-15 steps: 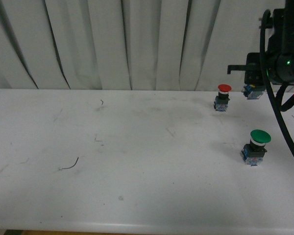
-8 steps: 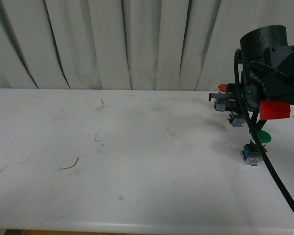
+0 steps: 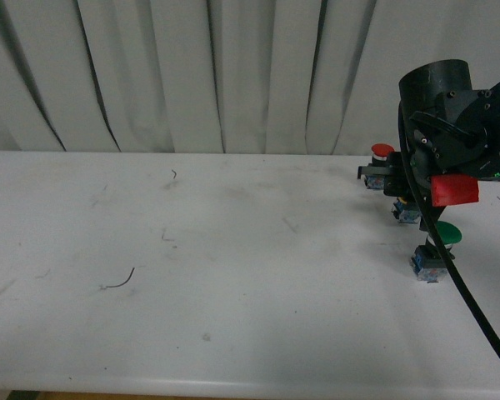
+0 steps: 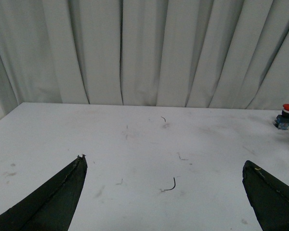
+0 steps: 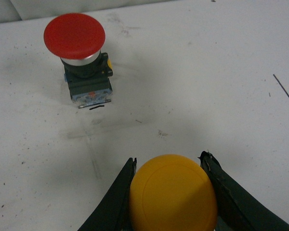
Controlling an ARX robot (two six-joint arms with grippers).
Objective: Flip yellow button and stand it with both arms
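The yellow button's round cap [image 5: 173,192] sits between my right gripper's [image 5: 168,158] two black fingers [image 5: 116,195], which are shut on it just above the white table [image 5: 192,72]. In the front view the right arm [image 3: 454,137] with its red tag [image 3: 454,190] hangs at the far right, and only the button's blue base [image 3: 408,215] shows below it. My left gripper [image 4: 164,166] is open and empty over the table. The left arm does not show in the front view.
A red-capped button [image 3: 382,152] stands upright just behind the held one and also shows in the right wrist view [image 5: 76,37] and the left wrist view [image 4: 286,115]. A green-capped button [image 3: 442,235] stands in front of it. Grey curtains [image 3: 192,75] hang behind the table.
The right arm has swung down and left from the top right corner with the yellow button. It now hangs low between the red and green buttons and partly hides both.
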